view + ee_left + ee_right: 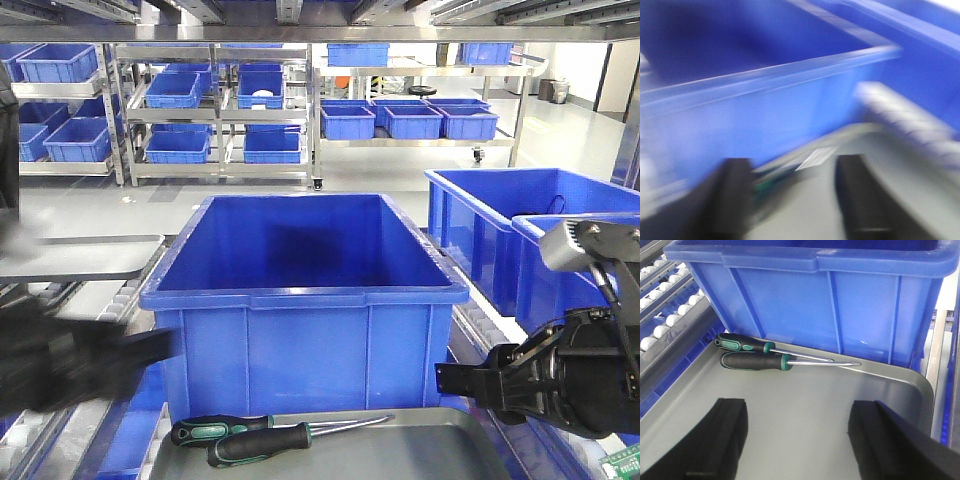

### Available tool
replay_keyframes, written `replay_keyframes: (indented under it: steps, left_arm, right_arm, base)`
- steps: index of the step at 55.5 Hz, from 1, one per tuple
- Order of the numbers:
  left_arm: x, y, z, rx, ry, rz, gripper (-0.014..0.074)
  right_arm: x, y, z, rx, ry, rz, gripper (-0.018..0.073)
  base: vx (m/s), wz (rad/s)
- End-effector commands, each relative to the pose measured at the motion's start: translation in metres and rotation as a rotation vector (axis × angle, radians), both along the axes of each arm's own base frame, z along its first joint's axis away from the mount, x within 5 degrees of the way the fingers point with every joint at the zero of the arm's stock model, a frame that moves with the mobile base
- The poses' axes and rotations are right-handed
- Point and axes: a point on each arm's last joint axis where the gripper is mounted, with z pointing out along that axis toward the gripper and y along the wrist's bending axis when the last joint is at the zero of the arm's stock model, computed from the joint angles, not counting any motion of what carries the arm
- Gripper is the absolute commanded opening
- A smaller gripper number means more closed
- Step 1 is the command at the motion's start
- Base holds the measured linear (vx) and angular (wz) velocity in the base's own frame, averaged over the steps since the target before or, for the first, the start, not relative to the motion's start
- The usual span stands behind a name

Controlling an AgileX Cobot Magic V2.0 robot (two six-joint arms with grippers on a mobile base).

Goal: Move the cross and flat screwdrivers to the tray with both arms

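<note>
The two screwdrivers, black handles with green bands, lie side by side along the far edge of the grey tray (840, 410): one (742, 345) behind, the other (754, 361) in front, shafts pointing right. They also show in the front view (255, 436) on the tray (420, 450). My right gripper (797, 415) is open and empty, above the tray's middle, apart from the screwdrivers; in the front view it is at the right (442, 380). My left gripper (792, 192) is open, motion-blurred, above the tray's left end; in the front view it is a blurred shape (160, 348).
A large deep blue bin (305, 300) stands right behind the tray, its wall close to the screwdrivers. More blue bins (520, 230) stand to the right. Roller conveyor tracks (665, 320) run along the left. Shelving with blue bins fills the background.
</note>
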Motion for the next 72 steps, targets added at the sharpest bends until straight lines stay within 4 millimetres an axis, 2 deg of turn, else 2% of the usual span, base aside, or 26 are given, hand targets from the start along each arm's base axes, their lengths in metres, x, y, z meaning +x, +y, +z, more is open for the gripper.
replay_keyframes:
  steps: [1, 7, 14, 17, 24, 34, 72]
  left_arm:
    - [-0.03, 0.022, 0.009, -0.019, -0.188, 0.129, 0.0277]
    - [-0.067, 0.042, -0.013, 0.024, -0.324, 0.178, 0.0149]
    - [-0.103, 0.064, -0.054, 0.057, -0.395, 0.268, -0.0008]
    - [-0.115, 0.072, -0.073, 0.061, -0.397, 0.321, -0.0008]
    - [-0.132, 0.083, -0.105, 0.062, -0.42, 0.432, -0.0006]
    - [-0.145, 0.088, -0.145, 0.067, -0.464, 0.507, -0.0006]
    - [-0.147, 0.088, -0.147, 0.079, -0.429, 0.506, -0.0006]
  right_arm:
    - [-0.001, -0.002, 0.021, 0.037, -0.106, -0.024, 0.0512]
    - [-0.001, -0.002, 0.021, 0.037, -0.106, -0.024, 0.0512]
    - [-0.001, -0.002, 0.021, 0.037, -0.106, -0.024, 0.0512]
    - [-0.001, -0.002, 0.021, 0.037, -0.106, -0.024, 0.0512]
    - [-0.001, -0.002, 0.021, 0.037, -0.106, -0.024, 0.0512]
    - [-0.001, -0.002, 0.021, 0.037, -0.106, -0.024, 0.0512]
    - [-0.001, -0.002, 0.02, 0.036, -0.103, -0.022, 0.0512]
  base:
    - [0.0, 0.0]
    - [0.0, 0.0]
    - [0.0, 0.0]
    - [0.0, 0.0]
    - [0.0, 0.0]
    - [0.0, 0.0]
    - [0.0, 0.0]
